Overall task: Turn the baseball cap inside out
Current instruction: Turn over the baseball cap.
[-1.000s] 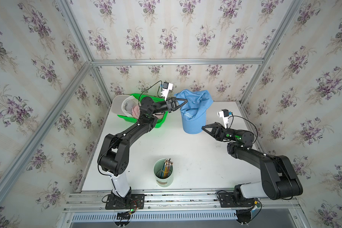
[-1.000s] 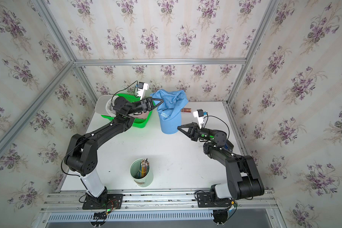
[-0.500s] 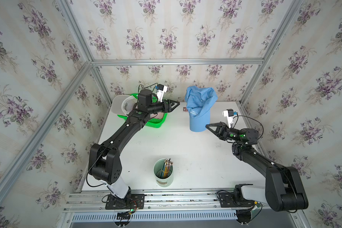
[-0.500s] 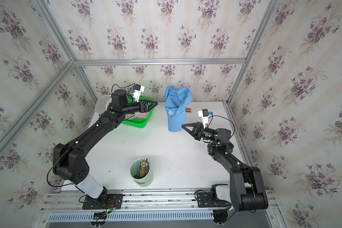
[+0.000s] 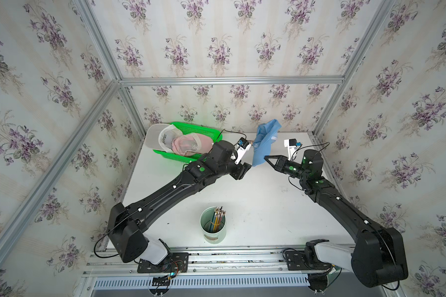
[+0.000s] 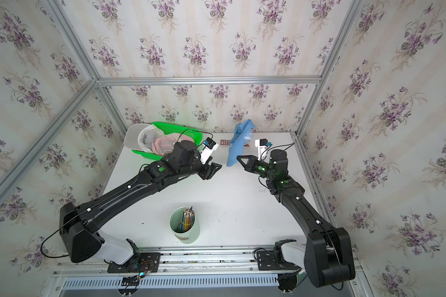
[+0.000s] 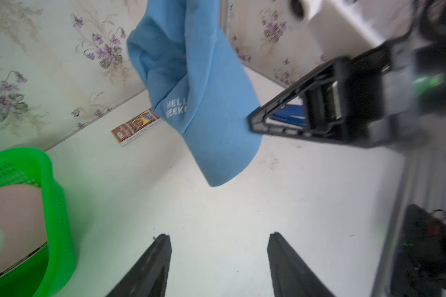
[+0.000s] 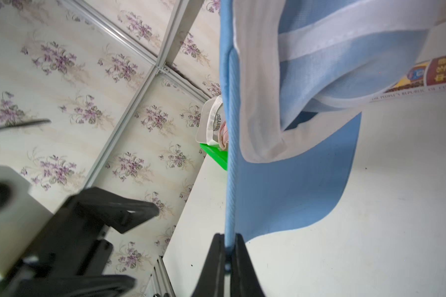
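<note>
Cap: the blue baseball cap hangs in the air over the far side of the white table, clear of its surface and close to the back wall.
Brim: the brim looks stiff and curved. It should keep its shape and gives the firmest place to hold.
Crown: the crown is limp, creased cloth. It is probably light, easy to push through, and likely to fold rather than spring back.
Lining: the white sweatband shows in the right wrist view and marks the open underside.
Where to hold: keep hold of the brim edge. I would pinch the crown cloth or the sweatband rim for the pull-through, since a thin fold may slip.
Right gripper: the right gripper has its fingers closed tight on the brim's edge and carries the cap alone.
Left gripper: the left gripper has its fingers well apart and empty. It points at the cap from just beside it, without touching.
Around: a green basket with a white cap and a pink cap sits at the far left. A printed packet lies behind the blue cap. A cup of pencils stands near the front.
</note>
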You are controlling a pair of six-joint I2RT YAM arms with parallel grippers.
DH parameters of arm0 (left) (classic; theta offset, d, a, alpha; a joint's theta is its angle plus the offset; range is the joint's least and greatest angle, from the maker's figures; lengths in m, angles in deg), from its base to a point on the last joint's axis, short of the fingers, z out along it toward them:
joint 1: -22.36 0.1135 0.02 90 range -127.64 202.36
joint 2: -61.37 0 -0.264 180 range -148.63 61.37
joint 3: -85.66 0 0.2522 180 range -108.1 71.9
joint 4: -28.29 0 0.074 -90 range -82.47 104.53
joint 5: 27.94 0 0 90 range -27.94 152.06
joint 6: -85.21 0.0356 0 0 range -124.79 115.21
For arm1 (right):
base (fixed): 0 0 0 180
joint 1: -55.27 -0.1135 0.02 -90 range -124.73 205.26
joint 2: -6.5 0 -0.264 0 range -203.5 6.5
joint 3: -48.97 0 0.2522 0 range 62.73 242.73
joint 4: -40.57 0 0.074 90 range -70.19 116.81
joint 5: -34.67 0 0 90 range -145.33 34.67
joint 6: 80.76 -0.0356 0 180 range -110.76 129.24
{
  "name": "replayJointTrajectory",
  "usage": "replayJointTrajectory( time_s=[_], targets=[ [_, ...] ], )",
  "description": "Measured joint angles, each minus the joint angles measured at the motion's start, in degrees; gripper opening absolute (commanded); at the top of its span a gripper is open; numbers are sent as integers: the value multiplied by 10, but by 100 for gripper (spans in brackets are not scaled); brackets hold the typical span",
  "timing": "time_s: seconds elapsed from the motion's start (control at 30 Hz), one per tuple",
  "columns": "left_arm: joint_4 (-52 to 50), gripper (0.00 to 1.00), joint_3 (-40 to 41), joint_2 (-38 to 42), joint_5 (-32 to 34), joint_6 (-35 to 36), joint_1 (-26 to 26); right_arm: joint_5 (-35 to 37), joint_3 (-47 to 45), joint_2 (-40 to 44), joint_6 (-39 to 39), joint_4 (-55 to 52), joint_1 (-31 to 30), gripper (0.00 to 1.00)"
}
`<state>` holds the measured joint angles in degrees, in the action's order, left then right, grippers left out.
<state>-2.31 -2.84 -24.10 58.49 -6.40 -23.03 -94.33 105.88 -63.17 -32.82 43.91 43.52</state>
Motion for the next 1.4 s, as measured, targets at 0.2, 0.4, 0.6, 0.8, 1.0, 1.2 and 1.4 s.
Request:
replayJointTrajectory(
  time_s=[0.2,0.4,0.6,0.8,1.0,1.2,1.4],
  targets=[
    [78,70,36,-26,99,88,-56,56,-16,4,-126,38,-26,0],
    [151,72,29,-58,164,118,-61,78,-39,3,-211,70,-40,0],
    [179,72,7,-95,210,148,-61,87,-52,3,-256,95,-56,0],
    [184,69,5,-107,228,161,-60,81,-58,3,-283,115,-64,0],
    [191,22,5,-111,219,177,-42,74,-48,-6,-289,138,-73,0],
    [161,0,20,-80,159,182,-22,50,-49,-18,-298,180,-78,4],
    [110,0,6,-49,84,72,19,19,-6,-18,-224,155,-77,28]
  ],
)
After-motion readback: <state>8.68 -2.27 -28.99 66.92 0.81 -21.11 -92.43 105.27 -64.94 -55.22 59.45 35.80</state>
